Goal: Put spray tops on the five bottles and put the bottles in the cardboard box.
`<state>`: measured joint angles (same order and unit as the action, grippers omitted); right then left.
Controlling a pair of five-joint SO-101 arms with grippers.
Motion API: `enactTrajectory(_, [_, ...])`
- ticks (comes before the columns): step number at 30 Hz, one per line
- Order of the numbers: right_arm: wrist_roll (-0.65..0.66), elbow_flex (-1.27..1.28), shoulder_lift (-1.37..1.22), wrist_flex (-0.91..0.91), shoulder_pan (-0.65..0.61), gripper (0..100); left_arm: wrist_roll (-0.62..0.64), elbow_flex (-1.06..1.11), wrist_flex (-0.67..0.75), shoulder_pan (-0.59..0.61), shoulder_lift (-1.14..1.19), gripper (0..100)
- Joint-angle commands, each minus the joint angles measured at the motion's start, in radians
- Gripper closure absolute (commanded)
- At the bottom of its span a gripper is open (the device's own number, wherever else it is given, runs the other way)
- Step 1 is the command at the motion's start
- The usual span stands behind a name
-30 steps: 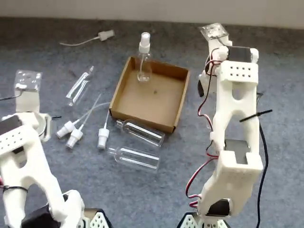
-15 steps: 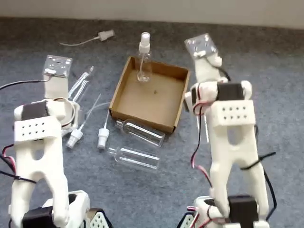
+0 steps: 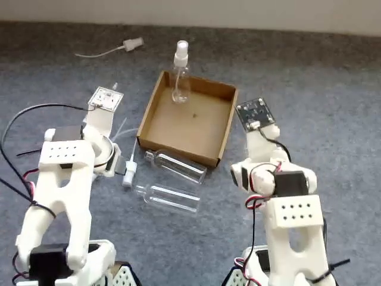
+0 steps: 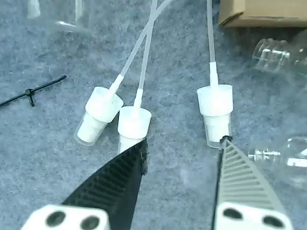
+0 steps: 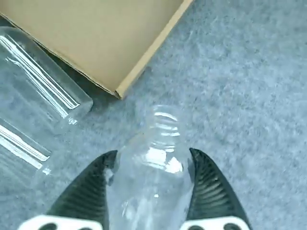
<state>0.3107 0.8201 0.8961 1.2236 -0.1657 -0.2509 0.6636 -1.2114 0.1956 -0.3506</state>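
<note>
cardboard box sits mid-table in the high view, with one capped bottle standing inside it and bare bottles lying just in front. left wrist view: left gripper is spread wide, low over three spray tops, each tip just beside one of them. right wrist view: right gripper is clamped around a clear bottle, near the box corner.

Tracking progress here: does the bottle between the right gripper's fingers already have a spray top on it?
No, the bottle between the right gripper's fingers ends in a bare, open neck.
</note>
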Motion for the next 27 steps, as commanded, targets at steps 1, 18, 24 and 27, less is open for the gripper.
enactTrajectory(1, [-0.008, 0.005, 0.045, -0.018, -0.007, 97.8, -0.006, -0.005, -0.002, -0.047, 0.008, 78])
enactTrajectory(18, [-0.008, 0.008, 0.045, -0.016, -0.007, 97.8, -0.009, 0.153, 0.258, -0.099, 0.015, 78])
enactTrajectory(24, [-0.009, 0.008, 0.053, -0.012, -0.007, 97.8, -0.008, 0.185, 0.305, -0.119, 0.018, 78])
enactTrajectory(27, [-0.009, 0.008, 0.053, -0.01, -0.007, 97.8, -0.008, 0.177, 0.334, -0.119, 0.081, 78])
